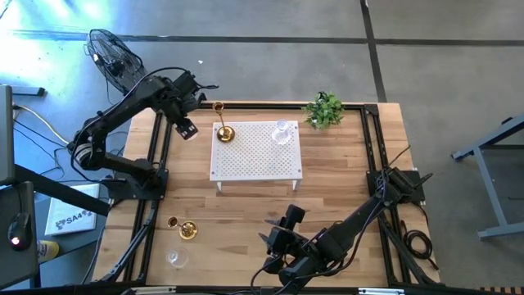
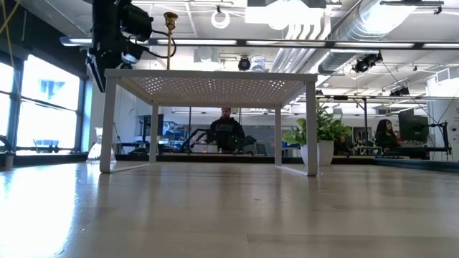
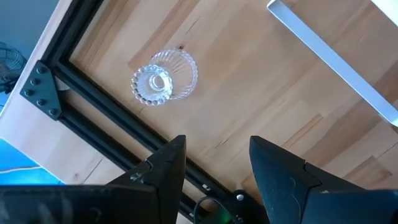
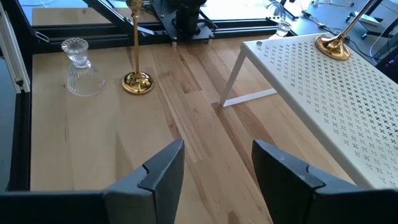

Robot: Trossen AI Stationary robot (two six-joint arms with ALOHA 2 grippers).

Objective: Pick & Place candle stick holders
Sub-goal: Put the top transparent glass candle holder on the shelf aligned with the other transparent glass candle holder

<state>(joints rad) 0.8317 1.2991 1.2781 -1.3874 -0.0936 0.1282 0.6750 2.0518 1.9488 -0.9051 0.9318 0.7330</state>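
- Fingers of the left gripper (image 3: 214, 177) stand apart with nothing between them; it hangs above the table's far left part, at about 10 o'clock from the white perforated stand (image 1: 255, 152), over a clear glass holder (image 3: 163, 81) that stands on the bare wood beside the black frame rail (image 3: 93, 118).
- Right gripper (image 4: 214, 177) is likewise parted and empty, high over the table's near part at about 6 o'clock from the stand, touching nothing.
- On the stand: a brass holder (image 1: 223, 131) near its far left corner and a glass holder (image 1: 282, 133) toward its far right.
- Near left, at about 7 o'clock from the stand: a second brass holder (image 4: 137, 82) with a glass holder (image 4: 81, 74) just beside it, both on the wood.
- Glass pieces read faintly from overhead; in the low view the left arm is behind the stand's left corner, and only the brass stem (image 2: 170, 32) clearly shows above the top.
- Open wood lies between the stand's near edge and the right gripper; a small green plant (image 1: 325, 109) occupies the far right, near the rail.
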